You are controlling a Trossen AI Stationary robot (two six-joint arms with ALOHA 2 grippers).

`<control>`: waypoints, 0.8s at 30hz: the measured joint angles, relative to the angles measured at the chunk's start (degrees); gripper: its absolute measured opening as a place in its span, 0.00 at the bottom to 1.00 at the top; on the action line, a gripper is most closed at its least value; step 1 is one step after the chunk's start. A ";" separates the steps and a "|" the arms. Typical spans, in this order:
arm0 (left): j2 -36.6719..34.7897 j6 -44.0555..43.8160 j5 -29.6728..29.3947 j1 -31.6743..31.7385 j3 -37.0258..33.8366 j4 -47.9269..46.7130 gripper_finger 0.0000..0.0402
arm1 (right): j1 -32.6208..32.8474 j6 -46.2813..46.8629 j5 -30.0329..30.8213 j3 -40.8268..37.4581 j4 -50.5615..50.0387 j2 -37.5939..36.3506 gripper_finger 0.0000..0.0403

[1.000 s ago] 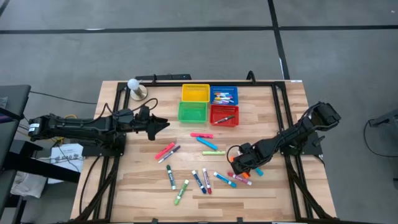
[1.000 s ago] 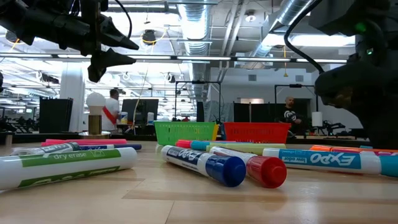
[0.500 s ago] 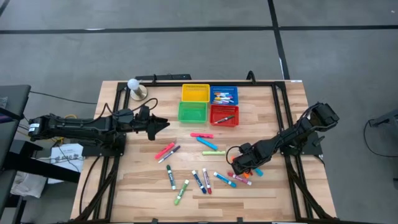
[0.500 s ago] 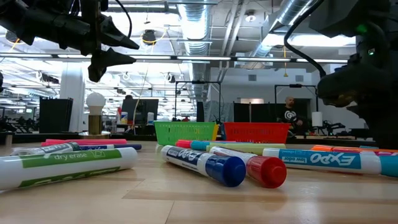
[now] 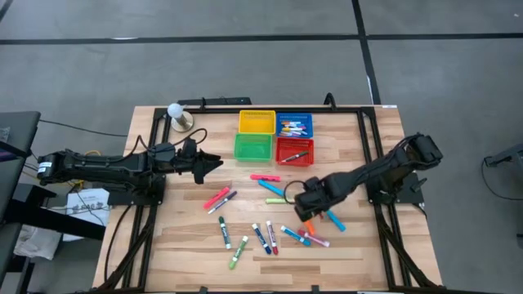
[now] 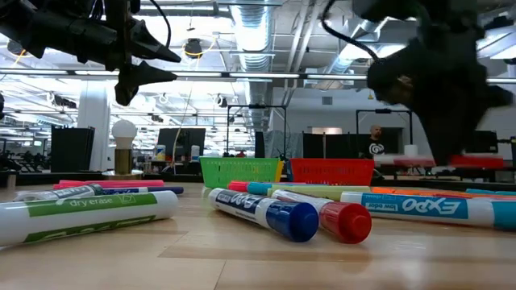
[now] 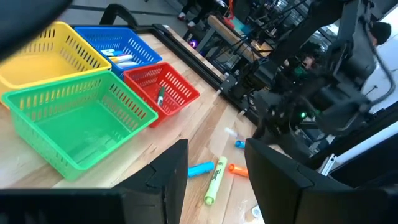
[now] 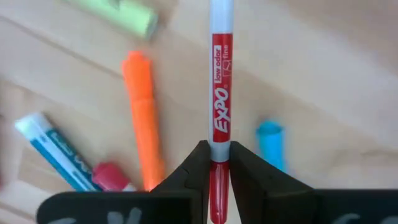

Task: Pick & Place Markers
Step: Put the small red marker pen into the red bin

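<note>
Right claw (image 8: 214, 163), pinched shut on red Expo marker (image 8: 221, 93) near its cap end, apparently lifted clear of bench (image 5: 188, 245) beside scattered markers (image 5: 263, 237): light, rigid, slick barrel, best gripped mid-barrel; left claw (image 7: 214, 168) idles open near baskets (image 5: 275, 137).

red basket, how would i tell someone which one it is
At the table's far edge four mesh baskets sit in a square block. The red basket is the near one on the right arm's side, beside green, in front of blue, holding one dark marker.
</note>
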 joint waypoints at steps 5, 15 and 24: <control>-0.01 0.00 0.00 0.00 0.00 0.07 0.39 | -2.79 -7.10 1.64 9.89 -12.90 -0.11 0.09; 0.00 0.00 0.00 0.00 0.00 0.07 0.39 | -7.32 -18.69 1.09 29.85 -28.75 -0.22 0.10; 0.00 0.00 0.00 0.00 0.00 0.04 0.39 | -10.31 -21.02 -0.40 41.12 -38.44 -0.33 0.10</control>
